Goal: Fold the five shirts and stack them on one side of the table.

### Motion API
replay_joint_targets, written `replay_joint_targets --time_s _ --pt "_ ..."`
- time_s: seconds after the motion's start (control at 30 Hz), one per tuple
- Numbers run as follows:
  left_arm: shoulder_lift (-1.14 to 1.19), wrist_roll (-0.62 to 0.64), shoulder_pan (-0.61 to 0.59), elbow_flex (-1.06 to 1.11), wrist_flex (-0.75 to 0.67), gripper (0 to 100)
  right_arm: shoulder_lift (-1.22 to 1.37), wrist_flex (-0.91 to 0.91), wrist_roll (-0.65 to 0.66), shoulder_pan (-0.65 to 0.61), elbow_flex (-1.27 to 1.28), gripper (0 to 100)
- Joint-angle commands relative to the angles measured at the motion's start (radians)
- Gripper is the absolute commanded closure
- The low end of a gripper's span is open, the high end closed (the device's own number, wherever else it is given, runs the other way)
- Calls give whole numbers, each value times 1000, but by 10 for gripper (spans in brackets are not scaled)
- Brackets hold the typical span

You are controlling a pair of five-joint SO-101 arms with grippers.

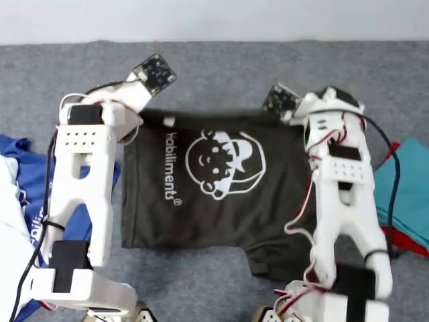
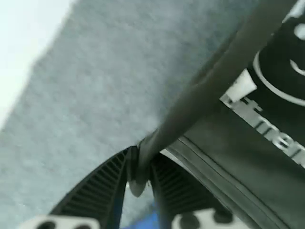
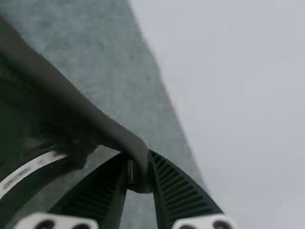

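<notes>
A dark olive shirt (image 1: 214,201) with a white cartoon-face print lies across the middle of the grey table (image 1: 221,67), spread out. Its far edge is lifted between the two arms. My left gripper (image 1: 136,114) is at the shirt's far left corner. In the left wrist view that gripper (image 2: 138,167) is shut on the shirt's (image 2: 267,143) doubled edge. My right gripper (image 1: 295,118) is at the far right corner. In the right wrist view it (image 3: 138,174) is shut on a fold of the shirt (image 3: 28,114).
A blue shirt (image 1: 33,181) and a white cloth (image 1: 8,221) lie at the left edge. A teal shirt (image 1: 405,188) over a red one (image 1: 409,241) lies at the right edge. The table ends at a white wall (image 1: 214,20) beyond the shirt.
</notes>
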Motion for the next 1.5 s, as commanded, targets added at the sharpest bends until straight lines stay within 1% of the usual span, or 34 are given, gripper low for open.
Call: replay_joint_targets --time_s 0.0,0.17,0.4,0.63,0.77,0.93,1.1,1.17,1.27,1.47 --pt "-5 -6 6 -42 127 985 -186 203 6 16 18 983" --pt "-5 -31 15 -42 288 985 -344 489 5 15 41 984" --pt "-3 -34 17 -39 462 985 -455 794 -21 15 38 984" --pt "-8 -32 17 104 465 984 -539 1110 -23 36 35 984" --pt "-14 -34 17 183 466 984 -604 1242 -23 65 37 984" --pt "-14 -35 17 257 466 984 -651 1406 -23 71 40 984" --pt "-14 -35 17 305 465 984 -676 1520 -26 74 43 984" --pt "-14 -35 17 314 465 984 -693 1520 -51 96 55 984" --pt "-14 -34 15 321 465 984 -719 1521 -48 114 101 984" --pt "-8 -35 17 321 471 984 -771 1520 -48 114 227 984"
